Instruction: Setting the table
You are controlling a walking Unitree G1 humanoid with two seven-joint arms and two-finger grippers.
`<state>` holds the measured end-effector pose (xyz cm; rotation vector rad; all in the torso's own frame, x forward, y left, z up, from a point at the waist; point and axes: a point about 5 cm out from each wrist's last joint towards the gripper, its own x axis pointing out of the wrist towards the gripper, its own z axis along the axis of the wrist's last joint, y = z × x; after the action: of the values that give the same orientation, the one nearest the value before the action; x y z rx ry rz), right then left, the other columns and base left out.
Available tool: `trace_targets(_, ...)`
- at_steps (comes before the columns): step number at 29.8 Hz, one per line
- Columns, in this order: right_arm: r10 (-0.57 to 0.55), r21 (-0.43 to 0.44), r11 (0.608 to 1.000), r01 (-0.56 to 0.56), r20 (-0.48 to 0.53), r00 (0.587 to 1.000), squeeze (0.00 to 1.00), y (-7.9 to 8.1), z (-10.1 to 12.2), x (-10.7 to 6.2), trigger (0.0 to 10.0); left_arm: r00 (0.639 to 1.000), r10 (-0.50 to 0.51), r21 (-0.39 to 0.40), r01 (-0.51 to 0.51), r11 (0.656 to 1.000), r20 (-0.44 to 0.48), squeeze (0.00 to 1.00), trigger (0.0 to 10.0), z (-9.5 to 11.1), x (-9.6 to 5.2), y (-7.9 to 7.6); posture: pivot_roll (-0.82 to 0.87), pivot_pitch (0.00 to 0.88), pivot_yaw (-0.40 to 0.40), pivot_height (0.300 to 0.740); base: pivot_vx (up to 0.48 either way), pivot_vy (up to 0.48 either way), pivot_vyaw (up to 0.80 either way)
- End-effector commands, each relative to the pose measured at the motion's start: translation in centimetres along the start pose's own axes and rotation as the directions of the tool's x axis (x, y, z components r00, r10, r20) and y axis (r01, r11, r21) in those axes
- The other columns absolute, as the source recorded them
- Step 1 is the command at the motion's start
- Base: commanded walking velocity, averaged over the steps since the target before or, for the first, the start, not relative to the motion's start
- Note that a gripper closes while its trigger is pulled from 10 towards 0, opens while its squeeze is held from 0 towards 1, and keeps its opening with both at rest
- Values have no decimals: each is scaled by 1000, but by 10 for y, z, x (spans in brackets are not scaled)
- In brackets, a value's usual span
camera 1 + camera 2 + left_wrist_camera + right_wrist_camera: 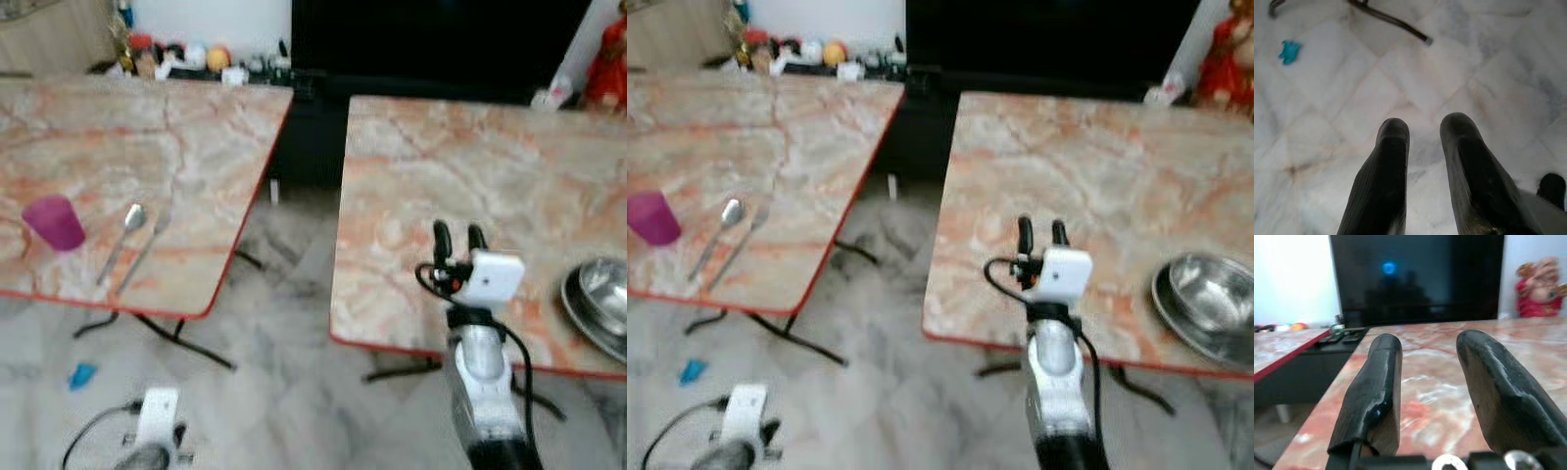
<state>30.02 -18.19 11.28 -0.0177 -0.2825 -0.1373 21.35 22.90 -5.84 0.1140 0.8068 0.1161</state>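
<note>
A purple cup (56, 221), a spoon (124, 237) and a fork (147, 247) lie on the left marble table (147, 137). A steel bowl (600, 299) sits at the right edge of the right marble table (470, 166). My right gripper (458, 235) is held over the right table's near part, open, with nothing between its fingers (1374, 391). It is left of the bowl and apart from it. My left gripper (1422, 129) hangs low over the floor, open and empty.
A gap of marble floor (294, 323) separates the two tables, with black folding legs (186, 338) under them. A blue scrap (82, 374) lies on the floor. A dark TV screen (431, 44), small items on a shelf (196, 59) and a red figure (607, 59) stand behind.
</note>
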Motion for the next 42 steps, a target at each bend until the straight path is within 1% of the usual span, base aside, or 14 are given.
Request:
trace_targets(1, 14, 8, 1000, -14, 14, 1000, 0, 6, 3, 3, 10000, 1000, 4, 0, -4, 1000, -25, 0, 10000, -5, -1, 2, 116, 0, -27, 740, 0, 337, 0)
trace_targets(31, 38, 16, 999, -38, -9, 999, 0, 12, -1, 3, 10000, 999, 4, -1, -4, 1000, -41, 0, 10000, -10, -2, 3, 118, 0, -27, 740, 0, 337, 0)
trace_targets(42, 36, 19, 999, -35, -35, 999, 0, 13, -7, 1, 10000, 999, 2, 11, -1, 1000, -39, 0, 10000, -10, -2, 3, 120, 0, -28, 740, 0, 0, 0)
